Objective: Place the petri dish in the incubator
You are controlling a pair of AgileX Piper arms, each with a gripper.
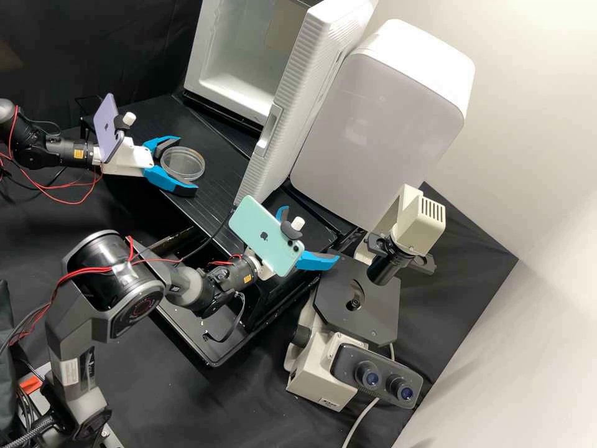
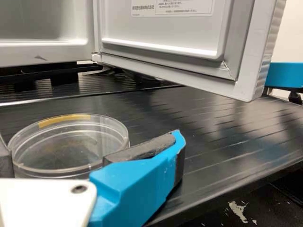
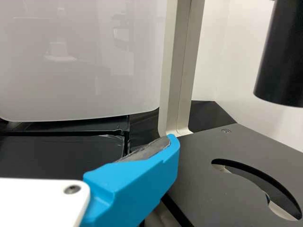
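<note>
A clear petri dish (image 1: 181, 164) (image 2: 66, 144) lies flat on the black bench. My left gripper (image 1: 186, 163) is open and straddles it, with one blue finger (image 2: 142, 165) close beside the rim on either side. Whether the pads touch the dish I cannot tell. Behind it stands the white incubator (image 1: 239, 56) (image 2: 42, 28), its ribbed door (image 1: 298, 99) (image 2: 189, 52) swung open toward the camera. My right gripper (image 1: 314, 244) hangs open and empty beside the microscope's black stage (image 1: 357, 298) (image 3: 227, 161); one of its blue fingers (image 3: 142, 172) shows.
A large white box (image 1: 385, 118) (image 3: 80, 56) stands right of the open door. The microscope (image 1: 348, 367), with its condenser (image 3: 281, 56), sits at the front right. Red cables (image 1: 59, 186) trail near the left arm. The black raised bench (image 2: 227, 137) ends in an edge toward the front.
</note>
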